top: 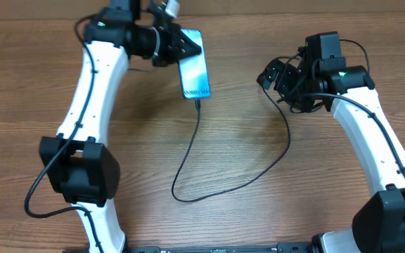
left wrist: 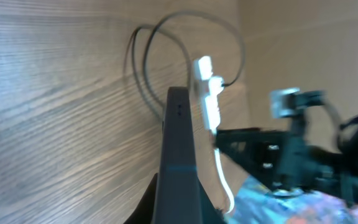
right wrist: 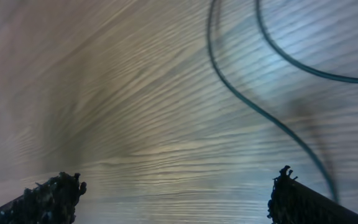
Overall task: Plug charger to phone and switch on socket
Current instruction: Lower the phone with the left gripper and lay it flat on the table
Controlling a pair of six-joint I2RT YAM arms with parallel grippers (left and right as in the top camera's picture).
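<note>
Charger cable (top: 288, 137) loops wide across the wooden table (top: 62, 204), its far end lost under the right gripper (top: 278, 76), whose jaws stand fully apart and empty, apparently free for the socket switch; the socket cannot be made out. The lit phone (top: 194, 65) is up in the air. The left gripper (top: 176, 43), fully closed, holds it up by its top corner. The connector tip (top: 197, 102) meets the phone's lower end, apparently seated.

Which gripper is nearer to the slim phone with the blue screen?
Left. The left gripper grips the slim blue-screened phone at its far end; the right gripper stands open, apart, on the phone's other side.
</note>
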